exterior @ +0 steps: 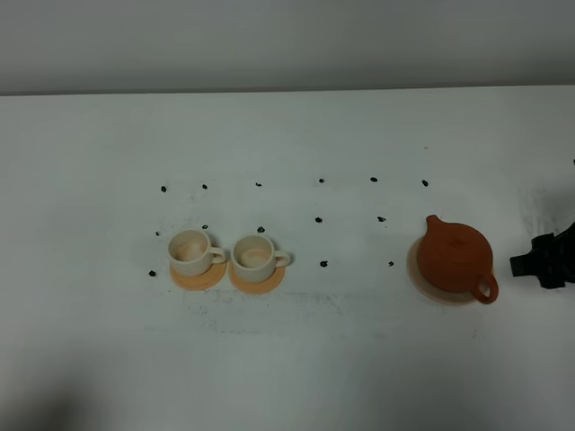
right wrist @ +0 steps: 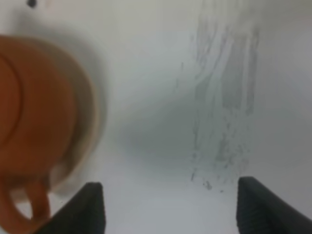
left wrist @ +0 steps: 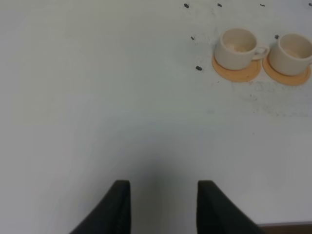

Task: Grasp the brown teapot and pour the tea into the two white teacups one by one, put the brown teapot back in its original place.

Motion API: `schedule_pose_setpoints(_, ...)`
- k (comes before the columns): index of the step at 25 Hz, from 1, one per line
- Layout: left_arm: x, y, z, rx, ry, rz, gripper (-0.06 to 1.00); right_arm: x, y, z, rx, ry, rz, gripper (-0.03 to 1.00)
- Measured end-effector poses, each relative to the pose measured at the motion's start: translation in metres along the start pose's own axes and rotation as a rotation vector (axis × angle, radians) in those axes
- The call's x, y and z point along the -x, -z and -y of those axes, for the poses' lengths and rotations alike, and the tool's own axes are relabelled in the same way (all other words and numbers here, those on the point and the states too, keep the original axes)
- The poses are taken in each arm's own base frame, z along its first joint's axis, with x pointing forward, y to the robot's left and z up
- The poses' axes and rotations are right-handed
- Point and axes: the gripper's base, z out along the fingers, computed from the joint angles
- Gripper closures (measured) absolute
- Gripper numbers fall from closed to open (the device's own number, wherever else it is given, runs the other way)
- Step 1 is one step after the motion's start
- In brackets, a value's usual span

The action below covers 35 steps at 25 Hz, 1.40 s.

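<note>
In the right wrist view the brown teapot (right wrist: 34, 122) is blurred and cut by the edge.

Left of the middle of the bench (exterior: 287, 368) two teacups stand side by side: the left teacup (exterior: 190, 251) on the left coaster (exterior: 199, 279), the right teacup (exterior: 254, 257) on the right coaster (exterior: 257, 284), both handles pointing right. Well apart to the right, the teapot (exterior: 454, 253) sits on the disc (exterior: 416, 268), spout to the far left, handle to the near right. The right claw (exterior: 523, 263) lies just right of that handle, not touching it. Small marks (exterior: 319, 219) dot the bench behind and between cups and teapot
</note>
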Motion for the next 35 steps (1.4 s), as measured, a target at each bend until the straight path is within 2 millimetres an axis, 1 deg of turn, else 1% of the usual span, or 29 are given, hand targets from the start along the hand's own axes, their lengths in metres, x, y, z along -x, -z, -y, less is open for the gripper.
schedule_pose_setpoints(3,0.0,0.0,0.0,0.0,0.0,0.0,0.63,-0.003,-0.013,-0.002,0.005,-0.002,-0.035,0.41)
schedule_pose_setpoints(6,0.0,0.0,0.0,0.0,0.0,0.0,0.63,-0.004,-0.018,-0.005,0.01,0.003,-0.045,0.41)
schedule_pose_setpoints(19,0.0,0.0,0.0,0.0,0.0,0.0,0.63,-0.004,-0.018,-0.02,0.039,0.03,-0.048,0.41)
schedule_pose_setpoints(27,0.0,0.0,0.0,0.0,0.0,0.0,0.63,-0.008,-0.018,-0.022,0.057,-0.005,-0.086,0.41)
schedule_pose_setpoints(35,0.0,0.0,0.0,0.0,0.0,0.0,0.63,-0.008,-0.018,-0.023,0.069,-0.002,-0.084,0.42)
